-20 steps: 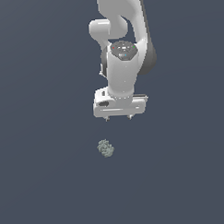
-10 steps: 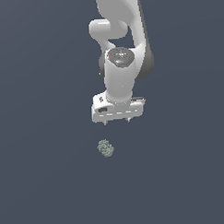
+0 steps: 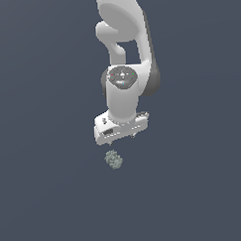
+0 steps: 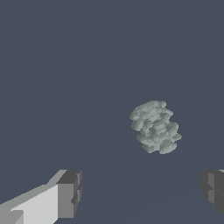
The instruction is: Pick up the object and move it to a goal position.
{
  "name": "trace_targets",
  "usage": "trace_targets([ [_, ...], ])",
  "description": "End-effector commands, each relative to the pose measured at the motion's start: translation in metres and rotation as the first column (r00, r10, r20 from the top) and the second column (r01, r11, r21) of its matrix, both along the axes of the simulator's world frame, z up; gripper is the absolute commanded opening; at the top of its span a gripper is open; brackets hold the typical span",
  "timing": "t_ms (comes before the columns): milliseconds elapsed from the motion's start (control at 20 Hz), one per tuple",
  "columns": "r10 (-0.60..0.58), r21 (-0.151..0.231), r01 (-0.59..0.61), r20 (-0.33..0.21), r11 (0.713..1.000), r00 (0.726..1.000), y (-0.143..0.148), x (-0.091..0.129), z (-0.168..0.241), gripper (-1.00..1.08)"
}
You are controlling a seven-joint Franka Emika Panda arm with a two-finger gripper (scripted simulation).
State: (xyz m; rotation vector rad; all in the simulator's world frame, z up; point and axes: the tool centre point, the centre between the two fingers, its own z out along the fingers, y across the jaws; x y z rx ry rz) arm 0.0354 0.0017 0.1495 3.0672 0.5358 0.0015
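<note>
Hovering above the table (image 3: 41,195), the gripper (image 3: 121,138) has fingers (image 4: 68,193) spread wide, nothing between them; the object (image 3: 113,159) lies just ahead, off-centre, no table edge showing.

**Arm lowers toward the clump**

Over the last second the gripper (image 3: 121,138) has come down and shifted toward the exterior view's left, closing most of the gap to the object (image 3: 113,159). The wrist has also turned, so the white hand now sits more slanted above it.
</note>
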Motion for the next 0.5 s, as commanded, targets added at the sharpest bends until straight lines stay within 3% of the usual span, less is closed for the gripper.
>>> trace_targets([
  [0,0.058,0.002,-0.058,-0.003,0.998,0.998,-0.006,0.006,-0.008,1.00],
  [450,0.252,0.015,-0.252,-0.008,0.968,0.968,-0.026,0.026,-0.036,1.00],
])
